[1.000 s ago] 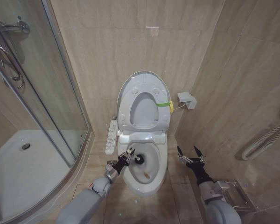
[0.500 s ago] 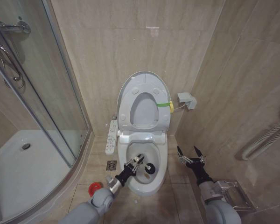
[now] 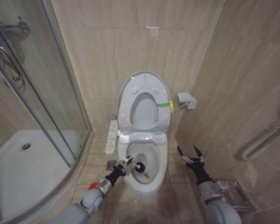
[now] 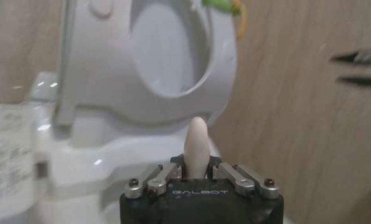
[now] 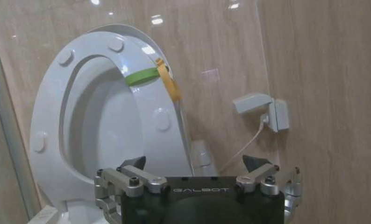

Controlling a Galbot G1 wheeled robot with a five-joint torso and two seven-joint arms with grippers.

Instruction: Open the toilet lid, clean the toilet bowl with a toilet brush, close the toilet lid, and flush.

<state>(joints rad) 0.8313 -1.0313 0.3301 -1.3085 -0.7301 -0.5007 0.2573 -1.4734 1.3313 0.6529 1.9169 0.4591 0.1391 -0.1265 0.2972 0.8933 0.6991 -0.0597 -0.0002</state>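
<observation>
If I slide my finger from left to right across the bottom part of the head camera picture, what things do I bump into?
Shower tray → red brush holder → left gripper holding the toilet brush → toilet bowl → right gripper → metal rack.

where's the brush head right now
In the head view the brush head sits inside the bowl, left of the brown stain, held by the left hand at the bowl's left rim.
</observation>
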